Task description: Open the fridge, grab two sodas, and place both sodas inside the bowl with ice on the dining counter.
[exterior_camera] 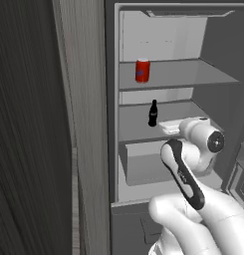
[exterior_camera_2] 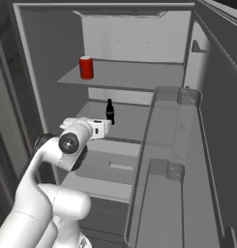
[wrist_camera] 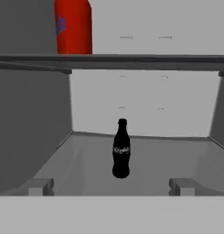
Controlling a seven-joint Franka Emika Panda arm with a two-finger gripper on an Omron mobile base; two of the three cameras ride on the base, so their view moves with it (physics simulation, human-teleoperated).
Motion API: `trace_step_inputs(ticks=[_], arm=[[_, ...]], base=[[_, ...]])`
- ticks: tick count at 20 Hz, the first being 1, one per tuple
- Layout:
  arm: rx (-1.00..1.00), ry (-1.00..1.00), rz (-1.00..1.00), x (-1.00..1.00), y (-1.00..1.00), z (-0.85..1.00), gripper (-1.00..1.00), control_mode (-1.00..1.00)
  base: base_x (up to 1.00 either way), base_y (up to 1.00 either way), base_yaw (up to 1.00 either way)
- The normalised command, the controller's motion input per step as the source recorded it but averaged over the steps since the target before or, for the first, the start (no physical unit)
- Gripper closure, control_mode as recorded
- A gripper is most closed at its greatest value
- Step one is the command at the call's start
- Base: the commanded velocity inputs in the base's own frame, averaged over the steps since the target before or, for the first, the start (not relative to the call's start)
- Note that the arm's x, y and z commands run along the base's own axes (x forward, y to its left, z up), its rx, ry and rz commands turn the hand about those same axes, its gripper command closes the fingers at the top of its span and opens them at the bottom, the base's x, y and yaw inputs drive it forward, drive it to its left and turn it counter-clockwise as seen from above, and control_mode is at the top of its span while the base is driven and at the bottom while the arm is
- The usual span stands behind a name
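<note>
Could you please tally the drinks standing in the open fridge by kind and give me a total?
Red can, upper shelf: 1
Dark bottle, shelf below: 1
Total: 2 drinks, both upright inside the fridge.

**Arm extended forward, gripper level, fingers spread**

The white arm rose from the base with the elbow bent, forearm running forward and up. The dark joint cover showed along the forearm in the left base view. The round wrist joint sat at the top of the reach, with the hand pointing forward and roughly level beyond it. The gripper (exterior_camera_2: 106, 126) was at the far end of the hand. In the hand view both fingertips (wrist_camera: 39, 186) sat wide apart at the bottom edge, nothing between them, holding nothing.
</note>
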Motion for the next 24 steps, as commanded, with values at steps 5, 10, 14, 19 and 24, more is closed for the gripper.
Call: trace_step_inputs(ticks=[5, 10, 14, 19, 24], arm=[[-0.01, 0.02, 0.0, 0.3, 0.09, 0.0, -1.0, -1.0], [-0.01, 0.02, 0.0, 0.4, 0.1, 0.0, -1.0, -1.0], [0.0, 0.01, 0.0, 0.44, 0.0, 0.0, -1.0, -1.0], [0.0, 0.0, 0.0, 0.49, 0.0, 0.0, -1.0, -1.0], [0.0, 0.0, 0.0, 0.46, -0.04, -0.03, -1.0, -1.0]], base=[[0.0, 0.0, 0.0], [0.0, 0.0, 0.0], [0.0, 0.0, 0.0], [0.0, 0.0, 0.0], [0.0, 0.0, 0.0]])
